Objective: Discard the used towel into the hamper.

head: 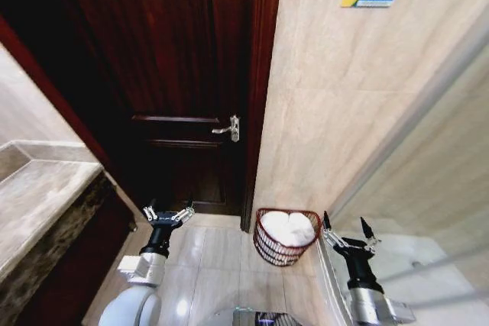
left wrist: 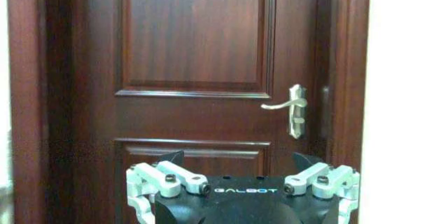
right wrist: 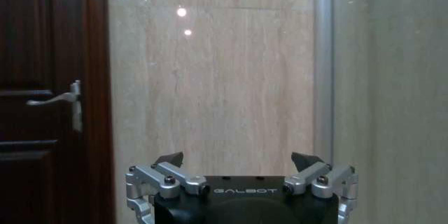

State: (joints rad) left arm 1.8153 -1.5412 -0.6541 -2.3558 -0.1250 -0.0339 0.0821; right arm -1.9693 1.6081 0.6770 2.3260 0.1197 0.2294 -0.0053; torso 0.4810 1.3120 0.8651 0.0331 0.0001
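The hamper (head: 267, 248), a small round basket of dark red-brown strands, stands on the floor against the tiled wall beside the door frame. White towel (head: 288, 227) fills its top in rolled lumps. My left gripper (head: 168, 212) is open and empty, held above the floor to the left of the hamper and facing the door; its fingertips (left wrist: 170, 158) are spread wide. My right gripper (head: 345, 228) is open and empty too, just right of the hamper, pointing at the tiled wall, fingertips (right wrist: 170, 159) apart.
A dark wooden door (head: 183, 74) with a silver lever handle (head: 229, 129) is straight ahead. A stone counter (head: 34, 204) runs along the left. A glass partition with a metal edge (head: 397, 135) rises on the right. Pale floor tiles (head: 210, 257) lie between the arms.
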